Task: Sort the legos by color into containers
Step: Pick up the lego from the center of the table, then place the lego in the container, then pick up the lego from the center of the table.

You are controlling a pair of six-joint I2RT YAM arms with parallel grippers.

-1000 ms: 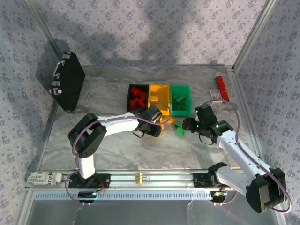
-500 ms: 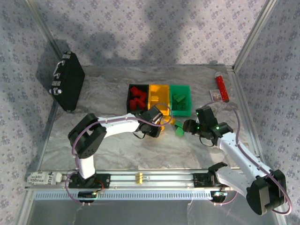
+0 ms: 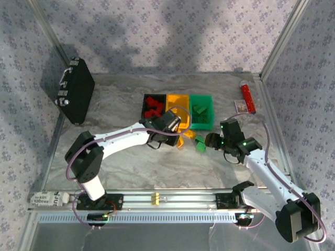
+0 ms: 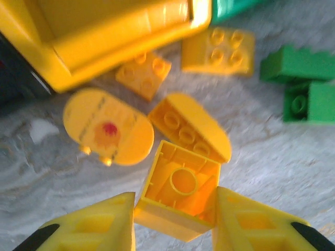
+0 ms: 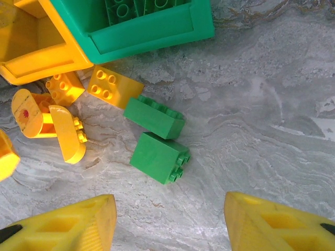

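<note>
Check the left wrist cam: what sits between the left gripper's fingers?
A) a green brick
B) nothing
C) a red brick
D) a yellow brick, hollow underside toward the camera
D: the left gripper has a finger against each side of a yellow brick, whose open underside with its round tube faces the wrist camera.

Black, yellow, green bins side by side; yellow, green bricks loose nearby.
</note>
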